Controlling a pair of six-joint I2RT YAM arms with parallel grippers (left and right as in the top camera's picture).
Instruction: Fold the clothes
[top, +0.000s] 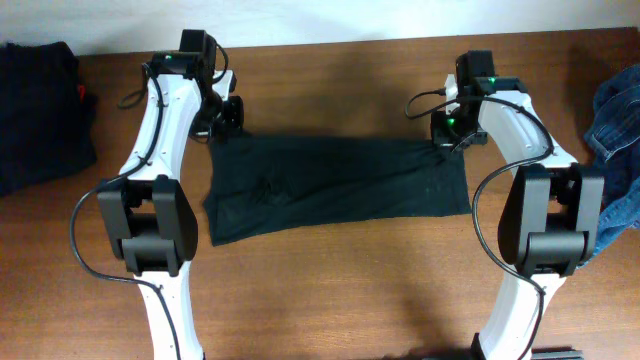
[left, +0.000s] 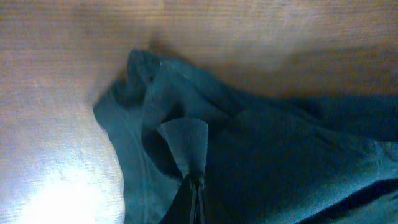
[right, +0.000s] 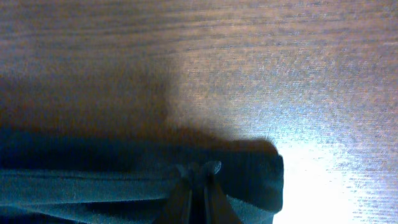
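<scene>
The shirt lay in the middle of the table as a wide dark band running left to right, apparently already doubled over lengthwise, with no sleeves showing. That put the job somewhere in its middle: the band would need folding across its length at least once more, and smoothing. A dark pile at the upper left and some denim at the right edge looked like other garments, though whether they were done or waiting could not be told.

The left gripper sat at the band's upper left corner, fingers pressed together on a small cone-shaped tuck of cloth. The right gripper sat at the upper right corner, fingers likewise closed, pinching the shirt's top edge.

The fabric was soft, matt knit, black with a greenish cast, limp and thin. A knot of wrinkles sat left of centre, the lower left corner hung skewed, and the left end bunched in loose rolls. The table was smooth wood-grain with a bright glare patch
</scene>
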